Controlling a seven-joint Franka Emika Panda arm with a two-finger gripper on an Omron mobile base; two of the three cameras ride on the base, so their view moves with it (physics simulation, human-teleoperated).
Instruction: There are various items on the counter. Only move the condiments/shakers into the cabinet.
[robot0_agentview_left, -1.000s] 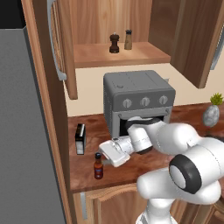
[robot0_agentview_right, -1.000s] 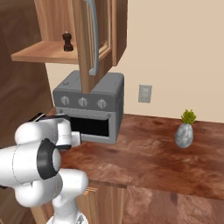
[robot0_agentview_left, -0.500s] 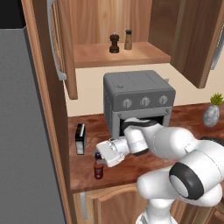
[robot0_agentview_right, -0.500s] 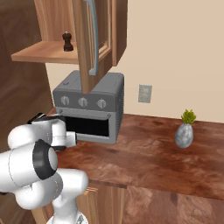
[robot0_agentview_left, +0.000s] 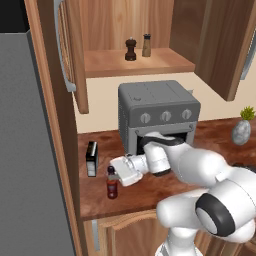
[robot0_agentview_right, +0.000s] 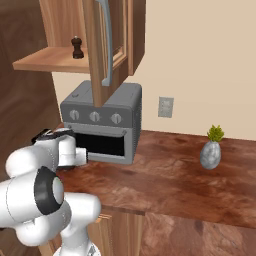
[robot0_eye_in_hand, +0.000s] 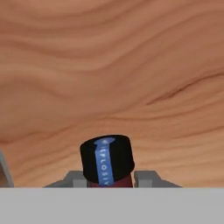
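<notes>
Lifted just off the counter (robot0_agentview_left: 150, 192) near its front edge, the red sauce bottle (robot0_agentview_left: 112, 183) sat right between the fingers of the gripper (robot0_agentview_left: 115, 173), whose jaws had closed snugly on its neck below the black cap.

The toaster oven (robot0_agentview_left: 157, 115) blocks the counter (robot0_agentview_left: 150, 187) behind; shelf space right of the tan shaker (robot0_agentview_left: 146, 45) lies free.
</notes>
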